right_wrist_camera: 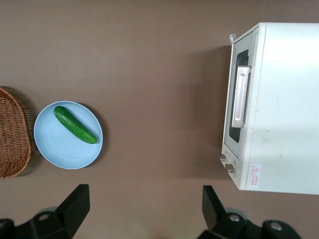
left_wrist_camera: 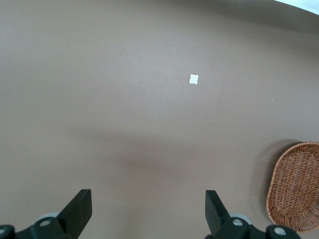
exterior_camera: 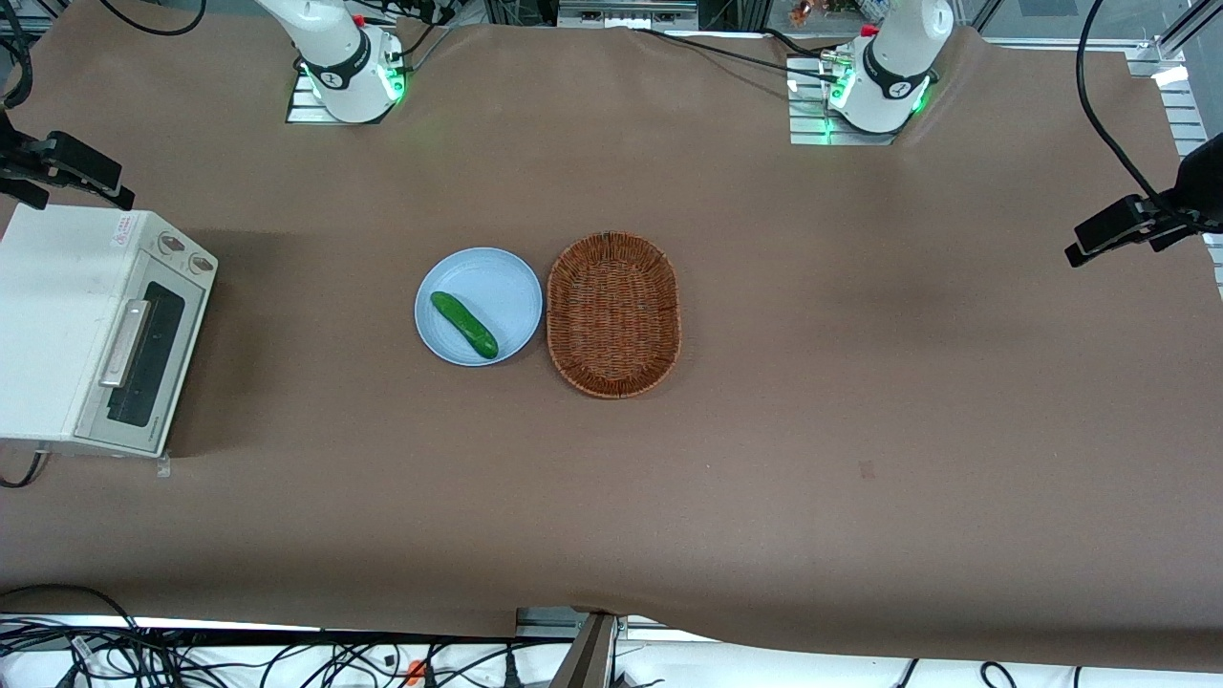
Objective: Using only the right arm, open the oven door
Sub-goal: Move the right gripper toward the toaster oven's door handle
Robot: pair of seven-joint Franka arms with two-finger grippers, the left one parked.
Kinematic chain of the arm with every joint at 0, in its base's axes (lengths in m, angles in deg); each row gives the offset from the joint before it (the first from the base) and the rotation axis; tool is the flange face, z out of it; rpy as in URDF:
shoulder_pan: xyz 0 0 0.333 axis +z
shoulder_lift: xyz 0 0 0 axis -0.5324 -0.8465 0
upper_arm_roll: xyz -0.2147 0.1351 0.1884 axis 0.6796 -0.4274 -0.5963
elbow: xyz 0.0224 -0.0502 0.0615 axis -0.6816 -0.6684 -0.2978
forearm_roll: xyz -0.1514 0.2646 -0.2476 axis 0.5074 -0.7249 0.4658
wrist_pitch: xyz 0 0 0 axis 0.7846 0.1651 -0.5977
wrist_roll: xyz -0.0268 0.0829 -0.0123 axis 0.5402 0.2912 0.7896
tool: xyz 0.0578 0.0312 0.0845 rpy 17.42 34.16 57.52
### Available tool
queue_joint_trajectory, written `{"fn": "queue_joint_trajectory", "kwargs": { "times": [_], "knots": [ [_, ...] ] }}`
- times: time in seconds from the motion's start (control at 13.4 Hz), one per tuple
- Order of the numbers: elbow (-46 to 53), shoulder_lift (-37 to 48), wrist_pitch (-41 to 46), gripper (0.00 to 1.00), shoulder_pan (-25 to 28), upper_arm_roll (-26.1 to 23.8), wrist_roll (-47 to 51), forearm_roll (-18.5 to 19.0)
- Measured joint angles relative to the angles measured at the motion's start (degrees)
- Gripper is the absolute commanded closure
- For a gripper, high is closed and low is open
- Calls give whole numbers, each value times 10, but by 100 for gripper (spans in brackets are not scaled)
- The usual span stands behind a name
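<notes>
So nothing's really underway yet: the oven door (exterior_camera: 143, 368) is shut tight against the cream-white toaster oven (exterior_camera: 57, 325), which sits at the left edge of the front view, at the working arm's end of the table (exterior_camera: 860, 430). The door faces the middle of the table, and my guess is that's on purpose, so the right arm (exterior_camera: 334, 48) can come at it from the open side and swing it down onto bare cloth. The arm's base and lowest link show at the top of the front view, and its gripper's fingers at the left edge; the gripper (right_wrist_camera: 144, 211) hangs high above the table, with the oven and the plate both well below it, and its two black fingers (right_wrist_camera: 75, 204) are spread wide with nothing between them. The silver bar handle (right_wrist_camera: 241, 97) runs along the door's upper edge, above the dark glass, so it looks like the obvious thing to hook or pinch. The two knobs (exterior_camera: 186, 253) sit at the end of the front panel farther from the front camera. The light blue plate (exterior_camera: 444, 287) with the green cucumber (exterior_camera: 463, 325) and the wicker basket (exterior_camera: 612, 313) touching it sit mid-table, well apart from the oven, so they shouldn't get in the way. As for writing, there's a small red-and-white sticker (right_wrist_camera: 254, 171) on the oven top near the knobs, but I can't read it.
</notes>
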Motion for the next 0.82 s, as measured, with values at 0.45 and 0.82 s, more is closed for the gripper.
{"fn": "queue_joint_trajectory", "kwargs": {
  "times": [0.45,0.82],
  "knots": [
    [-13,12,9,0,-3,0,1,0],
    [-13,-4,8,0,-4,0,1,3]
  ]
}}
